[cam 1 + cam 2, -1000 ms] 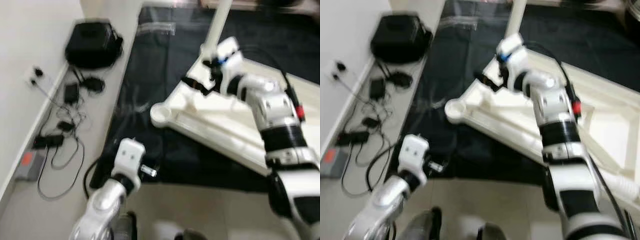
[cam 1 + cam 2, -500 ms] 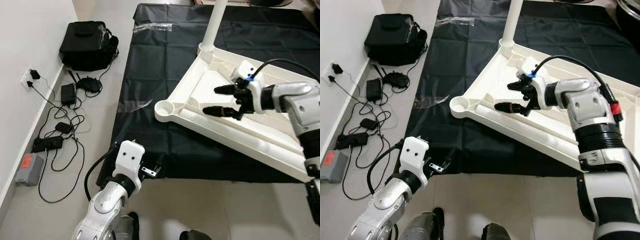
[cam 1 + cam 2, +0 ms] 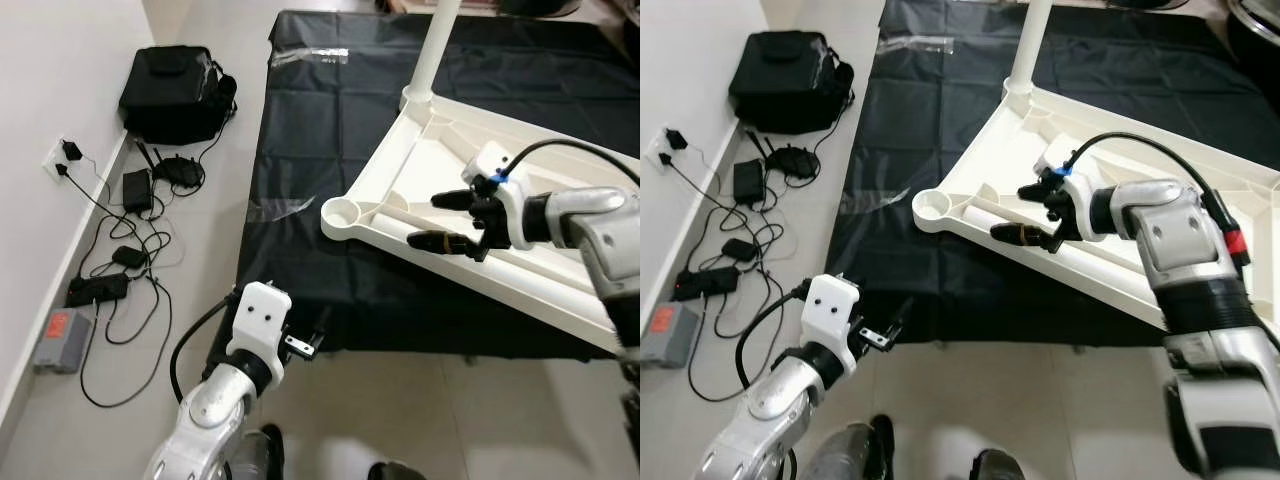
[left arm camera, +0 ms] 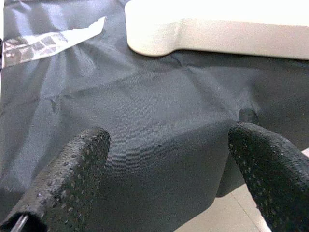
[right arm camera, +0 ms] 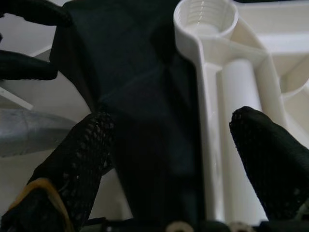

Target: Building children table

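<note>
A white children's table top (image 3: 540, 270) lies upside down on a black sheet (image 3: 310, 130). One white leg (image 3: 438, 45) stands screwed into its far corner. The near-left corner socket (image 3: 345, 212) is empty, and a loose white leg (image 5: 239, 96) lies in the channel beside it. My right gripper (image 3: 445, 220) hovers open over that channel, just right of the socket, holding nothing. My left gripper (image 3: 305, 345) is open and low at the sheet's near edge, with the table's corner (image 4: 159, 29) ahead of it.
A black bag (image 3: 175, 80) sits by the wall at the left. Cables and power adapters (image 3: 130, 230) trail along the floor beside it. A strip of clear plastic wrap (image 3: 275, 208) lies on the sheet. Tile floor (image 3: 420, 410) borders the sheet's near edge.
My right gripper has come away from the upright leg's base and dropped toward the near-left socket, staying open. The camera has shifted a little. The left arm has held its place.
</note>
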### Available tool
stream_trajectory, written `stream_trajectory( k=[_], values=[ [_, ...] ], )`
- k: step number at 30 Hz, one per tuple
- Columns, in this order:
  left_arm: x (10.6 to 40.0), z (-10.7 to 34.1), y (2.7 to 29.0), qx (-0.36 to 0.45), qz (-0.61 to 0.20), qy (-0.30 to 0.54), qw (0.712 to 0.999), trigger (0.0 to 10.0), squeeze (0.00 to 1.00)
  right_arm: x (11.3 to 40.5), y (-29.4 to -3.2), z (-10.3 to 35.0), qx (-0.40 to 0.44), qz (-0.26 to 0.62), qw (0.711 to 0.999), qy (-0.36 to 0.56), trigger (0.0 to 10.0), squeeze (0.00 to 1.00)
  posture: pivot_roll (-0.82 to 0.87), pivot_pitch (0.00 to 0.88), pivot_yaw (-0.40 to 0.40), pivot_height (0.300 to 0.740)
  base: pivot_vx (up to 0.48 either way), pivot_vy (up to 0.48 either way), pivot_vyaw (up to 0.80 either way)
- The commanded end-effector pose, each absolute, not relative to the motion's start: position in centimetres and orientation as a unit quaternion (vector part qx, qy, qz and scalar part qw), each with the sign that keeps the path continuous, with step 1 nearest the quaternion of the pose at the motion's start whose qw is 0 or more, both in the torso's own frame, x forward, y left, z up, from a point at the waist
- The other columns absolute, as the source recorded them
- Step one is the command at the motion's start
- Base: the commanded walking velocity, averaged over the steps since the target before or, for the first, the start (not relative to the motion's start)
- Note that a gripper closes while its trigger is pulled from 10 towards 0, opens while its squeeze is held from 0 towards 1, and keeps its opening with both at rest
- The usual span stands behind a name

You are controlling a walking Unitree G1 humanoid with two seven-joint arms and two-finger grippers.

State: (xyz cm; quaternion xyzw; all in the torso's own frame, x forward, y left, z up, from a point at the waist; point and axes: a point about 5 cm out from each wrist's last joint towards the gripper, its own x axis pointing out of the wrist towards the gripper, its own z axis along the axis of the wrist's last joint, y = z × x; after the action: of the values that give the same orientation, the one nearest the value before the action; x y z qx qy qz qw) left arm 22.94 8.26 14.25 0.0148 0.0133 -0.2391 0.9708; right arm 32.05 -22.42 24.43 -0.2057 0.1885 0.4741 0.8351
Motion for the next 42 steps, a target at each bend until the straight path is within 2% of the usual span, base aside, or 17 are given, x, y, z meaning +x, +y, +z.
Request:
stream_trajectory(
  k=[1,6,11,20,32,34,40,42],
  values=[
    [22.6,13.9,8.2,0.019,-0.244,0.024,0.969,10.0,0.0,31.8,-22.3,24.6,-0.205,0.485,0.829,0.187,10.0,0.0,0.09,0.23,-0.056,0.74,0.0,0.0,0.0],
    [22.4,13.9,8.2,0.019,-0.247,0.026,0.969,10.0,0.0,31.9,-22.4,23.8,-0.224,0.467,0.835,0.187,10.0,0.0,0.1,0.234,-0.054,0.74,0.0,0.0,0.0],
    [22.3,14.0,8.3,0.019,-0.248,0.026,0.968,10.0,0.0,33.0,-22.1,23.6,-0.228,0.422,0.858,0.181,9.8,0.0,0.11,0.255,-0.051,0.74,0.0,0.0,0.0],
    [22.1,14.2,8.4,0.021,-0.248,0.026,0.968,10.0,0.0,32.9,-21.8,23.1,-0.228,0.415,0.858,0.198,10.0,0.0,0.11,0.276,-0.051,0.74,0.0,0.0,0.0],
    [21.8,14.4,8.5,0.021,-0.248,0.027,0.968,10.0,0.0,32.4,-22.0,22.0,-0.231,0.422,0.847,0.227,10.0,0.0,0.11,0.305,-0.049,0.74,0.0,0.0,0.0],
    [21.6,14.5,8.5,0.02,-0.248,0.03,0.968,10.0,0.0,32.0,-21.8,21.3,-0.241,0.444,0.83,0.236,10.0,0.0,0.12,0.32,-0.049,0.74,0.0,0.0,0.0],
    [21.4,14.6,8.6,0.021,-0.247,0.033,0.968,10.0,0.0,31.6,-21.4,20.9,-0.252,0.467,0.811,0.246,10.0,0.0,0.12,0.324,-0.047,0.74,0.0,0.0,0.0],
    [21.4,14.6,8.6,0.02,-0.247,0.034,0.968,10.0,0.0,31.5,-21.4,20.3,-0.281,0.47,0.796,0.259,10.0,0.0,0.12,0.324,-0.047,0.74,0.0,0.0,0.0]
  ],
)
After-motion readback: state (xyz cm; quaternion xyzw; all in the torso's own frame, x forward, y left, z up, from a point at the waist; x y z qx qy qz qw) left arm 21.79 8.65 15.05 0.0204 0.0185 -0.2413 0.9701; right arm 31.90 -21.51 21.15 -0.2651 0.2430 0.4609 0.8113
